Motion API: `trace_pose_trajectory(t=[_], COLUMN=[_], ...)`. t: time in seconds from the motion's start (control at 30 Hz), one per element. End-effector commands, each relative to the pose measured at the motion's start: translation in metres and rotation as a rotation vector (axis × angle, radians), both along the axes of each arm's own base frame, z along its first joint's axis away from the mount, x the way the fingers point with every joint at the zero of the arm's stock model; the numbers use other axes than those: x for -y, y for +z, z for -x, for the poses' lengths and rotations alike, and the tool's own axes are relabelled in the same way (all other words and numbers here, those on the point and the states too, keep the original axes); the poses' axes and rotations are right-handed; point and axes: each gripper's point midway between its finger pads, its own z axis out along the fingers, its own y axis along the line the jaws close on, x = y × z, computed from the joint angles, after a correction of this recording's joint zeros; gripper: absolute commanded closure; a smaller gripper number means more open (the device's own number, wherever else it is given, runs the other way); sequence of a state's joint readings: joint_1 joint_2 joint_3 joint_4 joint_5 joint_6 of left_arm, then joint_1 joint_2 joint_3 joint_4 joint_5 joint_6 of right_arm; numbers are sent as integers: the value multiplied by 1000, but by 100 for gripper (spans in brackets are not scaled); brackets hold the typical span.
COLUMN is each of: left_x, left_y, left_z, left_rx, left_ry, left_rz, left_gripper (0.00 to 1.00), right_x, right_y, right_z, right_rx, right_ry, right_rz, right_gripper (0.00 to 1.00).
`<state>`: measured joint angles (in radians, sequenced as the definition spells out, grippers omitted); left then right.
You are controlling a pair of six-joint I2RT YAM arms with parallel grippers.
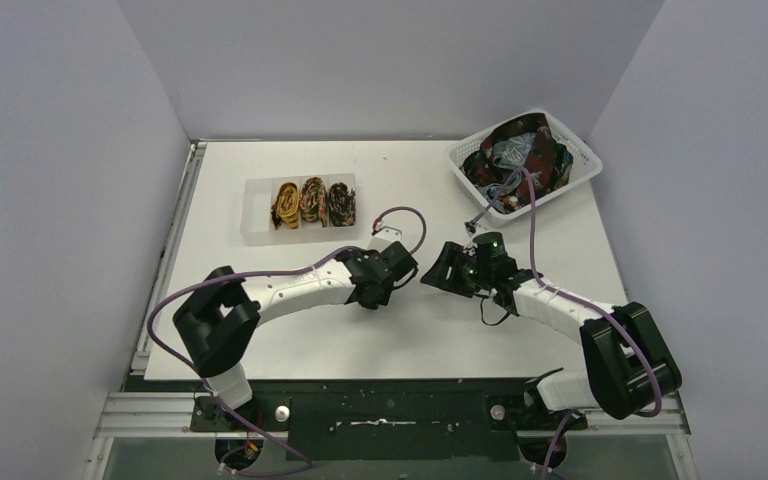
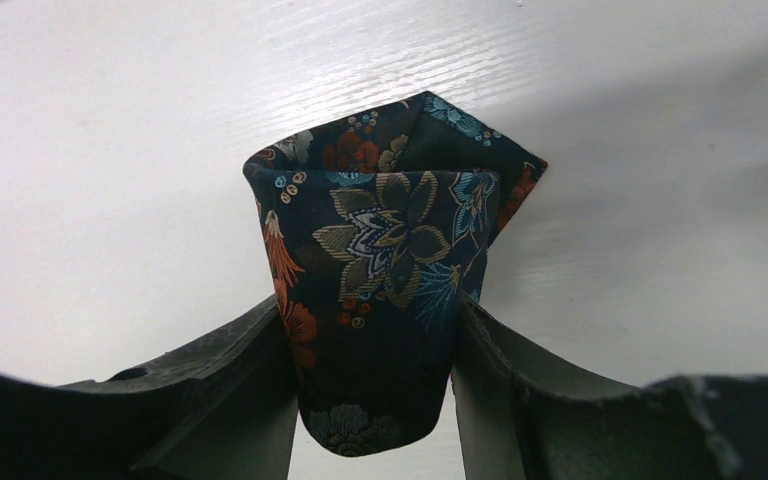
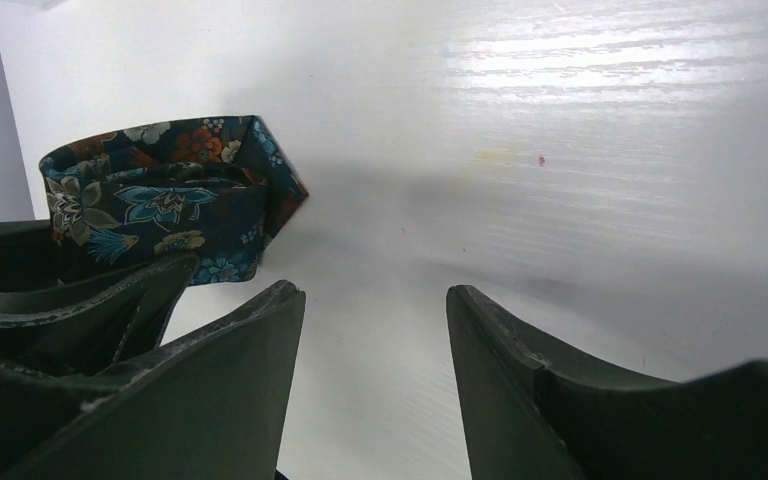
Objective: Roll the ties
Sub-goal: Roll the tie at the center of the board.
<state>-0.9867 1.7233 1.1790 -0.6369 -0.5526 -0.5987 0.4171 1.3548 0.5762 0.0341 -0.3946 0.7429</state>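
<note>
Coils of mustard and brown patterned tie (image 1: 310,202) sit in your clear plastic tray (image 1: 256,212), far left. On the white desk (image 1: 410,335), your left hand (image 2: 370,310) clamps a coiled dark navy floral fabric tie (image 2: 390,220). Just right of it, your right hand (image 3: 372,295) is part open.

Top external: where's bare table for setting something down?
Free: the far strip between the tray and basket, and the table centre by its near edge. Crowded: mid-table, where the left end effector holding the tie faces the right end effector.
</note>
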Motion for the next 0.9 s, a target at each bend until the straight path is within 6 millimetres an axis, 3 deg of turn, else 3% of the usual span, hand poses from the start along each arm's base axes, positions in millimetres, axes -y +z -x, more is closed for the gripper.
trace_pose_trajectory(t=[0.0,0.3,0.53,0.67,0.87], left_x=[-9,25,59,74,83], left_y=[16,0,-11,6,54], left_z=[-7,9,22,21,18], left_rx=[117,136,60,68,114], left_ry=[22,-81,-159,-166,-157], left_rz=[-175,-302,-192,-98,45], left_gripper=[51,44,30,22,13], right_x=[15,39,53,51,32], right_y=[7,-4,-8,-3,17], right_z=[-8,-11,-13,-14,-14], right_rx=[29,-15,-37,-27,28], right_ry=[-91,-161,-184,-148,-41], right_rz=[-7,-32,-58,-99,-203], right_gripper=[44,44,42,38,26])
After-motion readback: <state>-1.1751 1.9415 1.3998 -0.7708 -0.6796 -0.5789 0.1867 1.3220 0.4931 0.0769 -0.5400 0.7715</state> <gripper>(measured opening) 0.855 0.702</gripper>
